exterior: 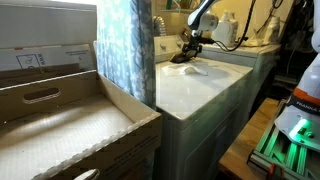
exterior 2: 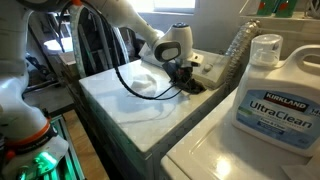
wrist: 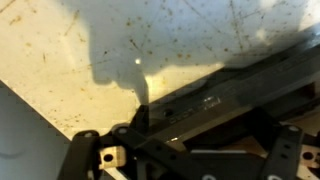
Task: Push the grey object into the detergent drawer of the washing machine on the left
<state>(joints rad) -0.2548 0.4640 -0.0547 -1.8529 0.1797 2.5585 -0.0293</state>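
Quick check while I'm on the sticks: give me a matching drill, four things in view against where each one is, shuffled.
Things:
1. claw
2. jug
3. cardboard box
4. curtain

Places:
A. blue, hanging beside the washing machine
B. low over the rear of the washing machine's top
C. standing on the second washer
D. open, in the foreground

Pairs: 1-B, 2-C, 3-D, 4-A

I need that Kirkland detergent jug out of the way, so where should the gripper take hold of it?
Probably the cap, from above: the jug stands upright, the cap is one of its narrower parts, and the body looks too broad for the jaws.
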